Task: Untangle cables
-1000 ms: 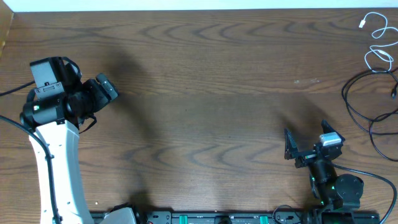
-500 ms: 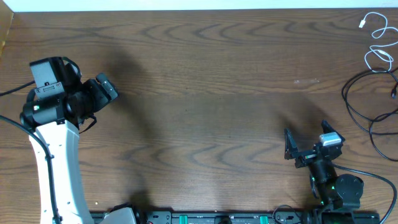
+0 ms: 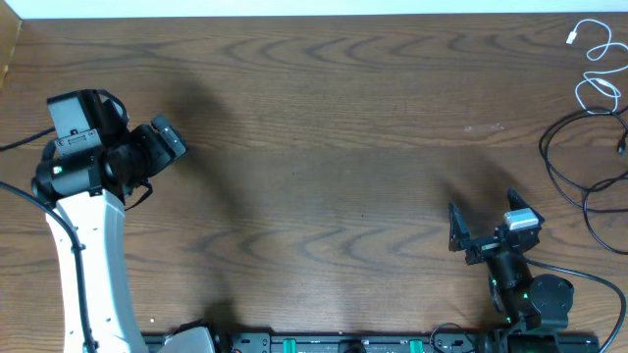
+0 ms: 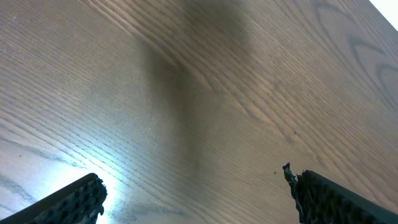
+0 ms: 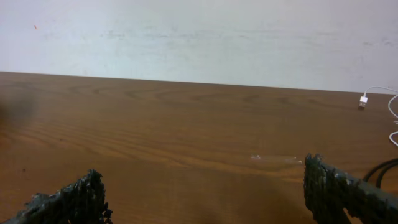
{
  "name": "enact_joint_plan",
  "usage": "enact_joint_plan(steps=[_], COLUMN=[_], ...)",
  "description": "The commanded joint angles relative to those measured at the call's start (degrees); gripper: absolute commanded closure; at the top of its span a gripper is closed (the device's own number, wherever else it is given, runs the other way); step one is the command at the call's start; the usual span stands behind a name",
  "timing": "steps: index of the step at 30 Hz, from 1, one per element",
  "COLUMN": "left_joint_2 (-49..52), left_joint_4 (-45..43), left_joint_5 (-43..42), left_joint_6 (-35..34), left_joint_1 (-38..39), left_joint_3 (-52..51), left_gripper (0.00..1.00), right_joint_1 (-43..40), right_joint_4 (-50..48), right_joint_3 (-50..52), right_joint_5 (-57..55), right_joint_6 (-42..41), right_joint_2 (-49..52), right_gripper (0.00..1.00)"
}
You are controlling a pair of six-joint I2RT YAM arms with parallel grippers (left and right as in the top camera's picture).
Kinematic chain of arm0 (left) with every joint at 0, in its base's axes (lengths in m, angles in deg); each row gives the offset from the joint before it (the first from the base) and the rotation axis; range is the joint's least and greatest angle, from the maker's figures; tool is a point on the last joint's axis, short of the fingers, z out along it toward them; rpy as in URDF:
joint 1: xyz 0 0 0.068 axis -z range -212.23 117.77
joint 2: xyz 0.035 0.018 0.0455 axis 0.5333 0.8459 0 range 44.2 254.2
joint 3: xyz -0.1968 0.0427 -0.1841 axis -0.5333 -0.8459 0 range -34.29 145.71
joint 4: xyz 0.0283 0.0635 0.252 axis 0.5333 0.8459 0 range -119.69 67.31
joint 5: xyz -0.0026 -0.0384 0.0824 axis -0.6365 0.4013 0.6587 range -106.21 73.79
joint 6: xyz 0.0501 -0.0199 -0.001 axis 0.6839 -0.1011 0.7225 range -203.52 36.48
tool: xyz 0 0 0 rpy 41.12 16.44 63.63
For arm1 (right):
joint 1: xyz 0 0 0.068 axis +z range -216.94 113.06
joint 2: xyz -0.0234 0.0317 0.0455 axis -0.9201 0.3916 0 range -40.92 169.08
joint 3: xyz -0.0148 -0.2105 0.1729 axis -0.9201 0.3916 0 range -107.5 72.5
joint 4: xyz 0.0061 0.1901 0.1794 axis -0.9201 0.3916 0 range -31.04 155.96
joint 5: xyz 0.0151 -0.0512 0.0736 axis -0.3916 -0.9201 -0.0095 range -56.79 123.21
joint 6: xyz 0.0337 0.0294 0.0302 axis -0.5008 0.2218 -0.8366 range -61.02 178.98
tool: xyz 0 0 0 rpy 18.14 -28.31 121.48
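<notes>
Both pincers stood spread wide with nothing between them: the left gripper point(image 3: 165, 138) hung at nine o'clock over the bare table point(image 3: 324, 147), and the right gripper point(image 3: 485, 228) sat low at five o'clock. The cables lay bunched against the three o'clock edge, the white cable point(image 3: 593, 71) curling toward two o'clock and the black cables point(image 3: 577, 169) looping just below it and running out of view. Whether white and black actually crossed could not be told. The likely trouble was reach: a pull from the right arm could drag loops off the edge, or a blind pinch could catch two black strands together and tighten any knot.
</notes>
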Motion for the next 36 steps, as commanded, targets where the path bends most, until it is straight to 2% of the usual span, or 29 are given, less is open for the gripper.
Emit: enact_joint_plan(steps=[1,5,7,12,16,20,27,36], left_joint_2=[-4.1,-11.9,-16.4,-30.7,-41.4,-49.9,-61.2,-69.2], left_joint_4=[-0.7,-5.1,-8.3,-24.1,-37.0,-44.6,-48.0,-49.4], left_joint_5=[2.4,14.1,16.1,15.6,11.4,7.9,6.8,6.8], left_joint_6=[1.0,1.0,1.1,4.9,10.5,13.9,14.1,15.1], left_joint_1=[0.8,3.2,4.9,9.9,13.1,14.0,14.3,14.3], left_joint_3=[-2.1,-8.8,-13.2,-28.4,-39.8,-48.6,-59.4,-67.5], left_gripper=[0.02,0.02,0.02,0.02,0.02,0.02,0.02,0.02], right_joint_1=[0.7,0.7,0.7,0.7,0.7,0.7,0.7,0.7], right_joint_4=[0.2,0.2,0.2,0.2,0.2,0.2,0.2,0.2], right_joint_3=[0.2,0.2,0.2,0.2,0.2,0.2,0.2,0.2], right_joint_5=[-0.2,-0.2,-0.2,-0.2,-0.2,-0.2,-0.2,-0.2], right_joint_6=[-1.0,-1.0,-1.0,-1.0,-1.0,-1.0,-1.0,-1.0], right_joint_2=[-0.4,-0.4,-0.4,-0.4,-0.4,-0.4,-0.4,-0.4], right_gripper=[0.01,0.01,0.01,0.01,0.01,0.01,0.01,0.01])
